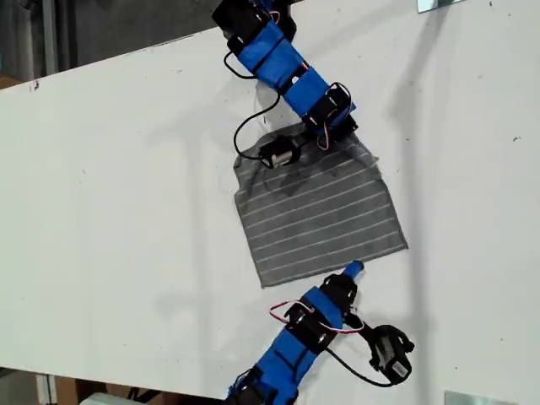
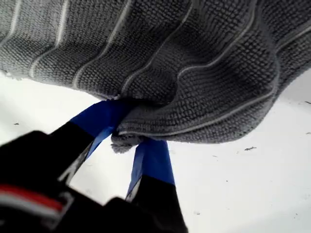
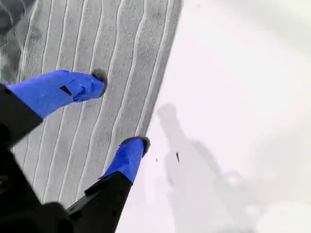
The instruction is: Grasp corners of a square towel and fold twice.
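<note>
The grey striped towel [image 1: 316, 215] lies on the white table [image 1: 110, 211], mostly flat. Its far edge in the exterior view is rumpled and raised under the upper arm. My first gripper [image 2: 127, 138] is shut on a bunched corner [image 2: 122, 143] of the towel [image 2: 160, 58], which hangs in folds over the blue fingers; it shows at the towel's upper edge [image 1: 342, 135] in the exterior view. My second gripper [image 3: 120, 110] is open, one fingertip over the towel [image 3: 121, 48] and the other at its edge, beside the towel's lower edge [image 1: 351, 272] in the exterior view.
Metal brackets sit at the exterior view's top right [image 1: 439, 4] and bottom right [image 1: 477, 398]. The table's far edge runs diagonally across the exterior view's upper left. Black cables loop off both arms, one [image 1: 249, 139] resting by the towel's upper left corner.
</note>
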